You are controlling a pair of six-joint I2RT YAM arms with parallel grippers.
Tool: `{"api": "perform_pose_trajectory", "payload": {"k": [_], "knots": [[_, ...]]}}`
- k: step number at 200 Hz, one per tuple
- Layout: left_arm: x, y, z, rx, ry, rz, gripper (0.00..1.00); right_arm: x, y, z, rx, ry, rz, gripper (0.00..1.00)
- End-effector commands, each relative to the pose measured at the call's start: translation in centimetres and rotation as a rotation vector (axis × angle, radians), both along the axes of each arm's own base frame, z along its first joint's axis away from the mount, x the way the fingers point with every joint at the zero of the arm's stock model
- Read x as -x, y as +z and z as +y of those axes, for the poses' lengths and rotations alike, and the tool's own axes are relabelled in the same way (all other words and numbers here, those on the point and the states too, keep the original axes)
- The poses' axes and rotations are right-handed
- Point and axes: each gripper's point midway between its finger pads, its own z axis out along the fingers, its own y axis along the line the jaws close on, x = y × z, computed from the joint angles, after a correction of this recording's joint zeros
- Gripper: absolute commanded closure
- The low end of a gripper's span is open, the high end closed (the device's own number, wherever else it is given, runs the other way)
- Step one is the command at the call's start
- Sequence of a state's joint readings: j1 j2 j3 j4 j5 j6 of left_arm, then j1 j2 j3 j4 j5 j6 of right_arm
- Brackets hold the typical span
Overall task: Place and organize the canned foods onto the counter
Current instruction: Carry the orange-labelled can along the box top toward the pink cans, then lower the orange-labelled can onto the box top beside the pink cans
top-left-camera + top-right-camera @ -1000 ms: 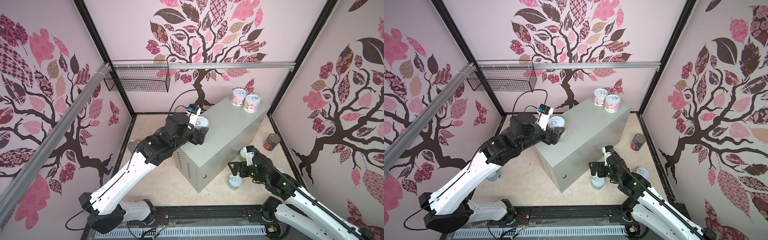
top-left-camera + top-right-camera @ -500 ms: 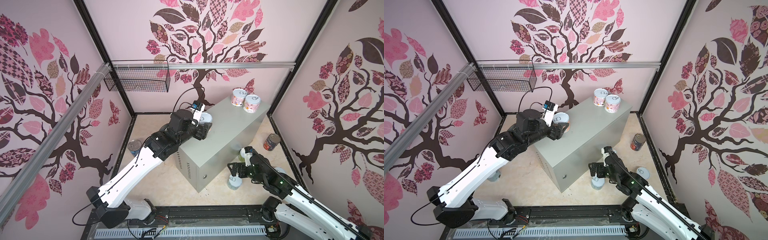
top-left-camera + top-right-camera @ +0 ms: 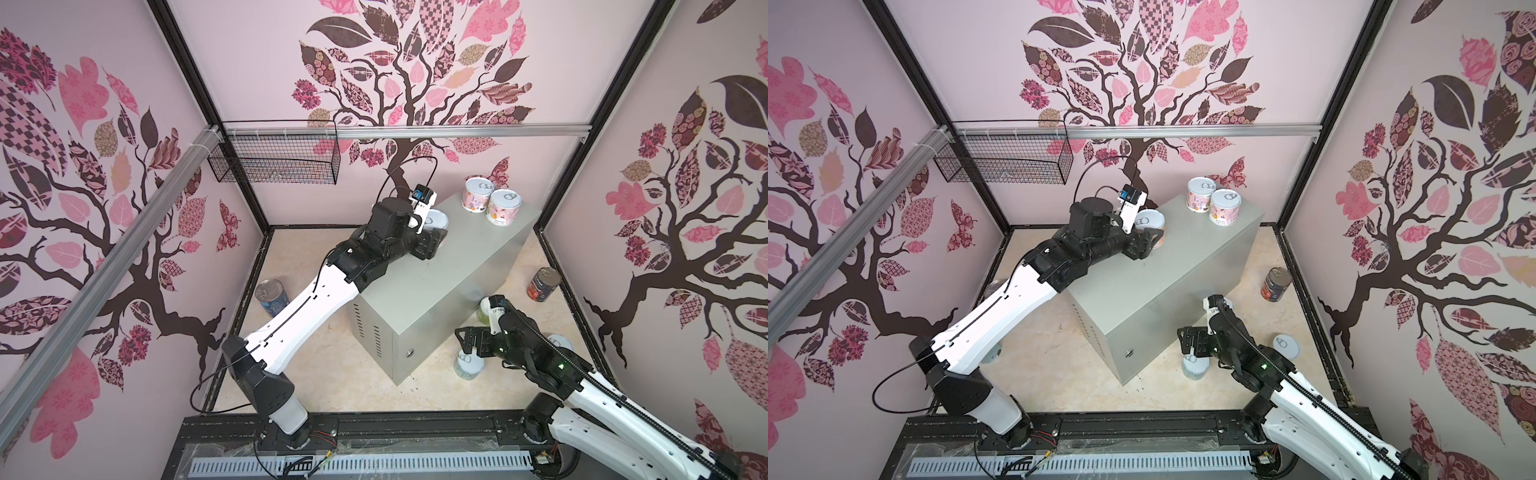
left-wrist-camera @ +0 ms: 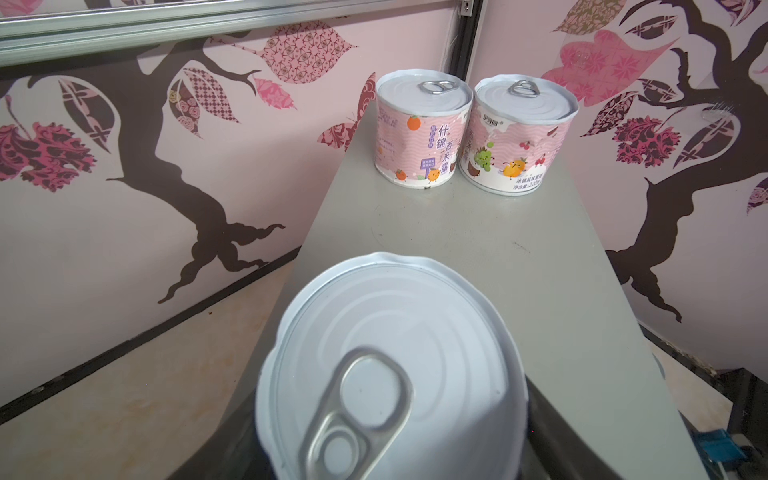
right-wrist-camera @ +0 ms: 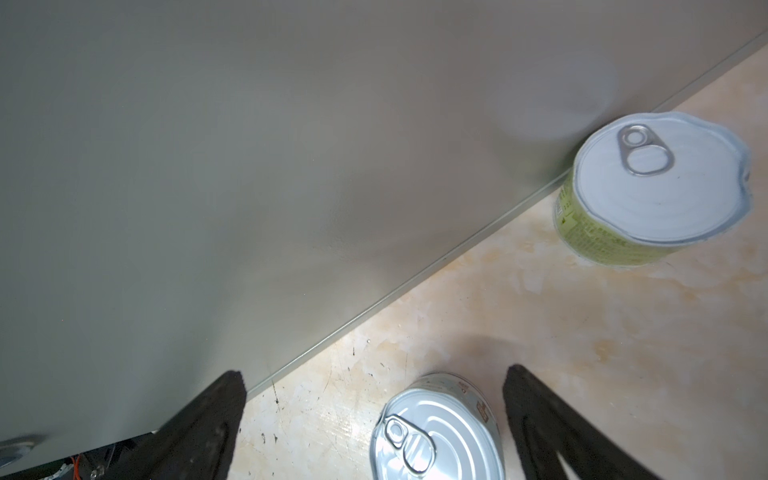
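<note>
Two stiff, slick-walled cans, probably hefty and best pinched across the side wall, are in play: the right fingers [image 5: 199, 428] gape over a silver can [image 5: 436, 432] on the floor [image 5: 540, 324] beside the counter [image 5: 249, 166], while the left fingers [image 4: 557, 440] clasp a white-lidded can [image 4: 390, 374] at the counter's edge, short of the far pink pair [image 4: 419, 137].

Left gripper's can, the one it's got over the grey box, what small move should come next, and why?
Probably carry it further in over the counter and lower it: the left gripper holds the can over the counter's long edge, and bare top lies between it and the two pink cans.
</note>
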State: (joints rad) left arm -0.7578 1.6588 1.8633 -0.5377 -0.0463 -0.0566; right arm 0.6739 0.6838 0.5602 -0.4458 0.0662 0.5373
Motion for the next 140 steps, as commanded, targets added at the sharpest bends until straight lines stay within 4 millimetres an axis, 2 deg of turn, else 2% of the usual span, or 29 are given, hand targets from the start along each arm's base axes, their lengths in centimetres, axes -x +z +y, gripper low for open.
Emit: {"api": "perform_pose_trajectory", "payload": {"k": [1,6,8,12,65,115,140], "knots": [[-0.9,-0.4,-1.4,-0.006,-0.039,0.01,0.35,0.4,0.4,0.0,-0.027,-0.005,0.001,0.0],[-1.2,-1.1,-1.7,-0.018,-0.042,0.017,0.34,0.4,0.3,0.0,-0.029,-0.006,0.003,0.0],[-1.3,-0.2,-1.8,-0.005,-0.042,0.001,0.34,0.5,0.3,0.0,-0.03,-0.006,0.004,0.0],[-1.6,-0.1,-2.0,-0.004,-0.042,-0.003,0.34,0.5,0.3,-0.1,-0.032,-0.007,0.004,0.0],[-4.3,-1.1,-4.0,0.015,-0.05,0.009,0.35,0.9,0.2,0.0,-0.047,-0.004,0.021,0.0],[-5.9,-2.0,-5.9,0.017,-0.072,0.015,0.36,1.0,0.1,0.1,-0.05,0.002,0.024,0.0],[-6.5,-2.4,-6.3,0.012,-0.061,0.023,0.36,1.0,0.1,0.1,-0.048,0.005,0.023,0.0]]}}
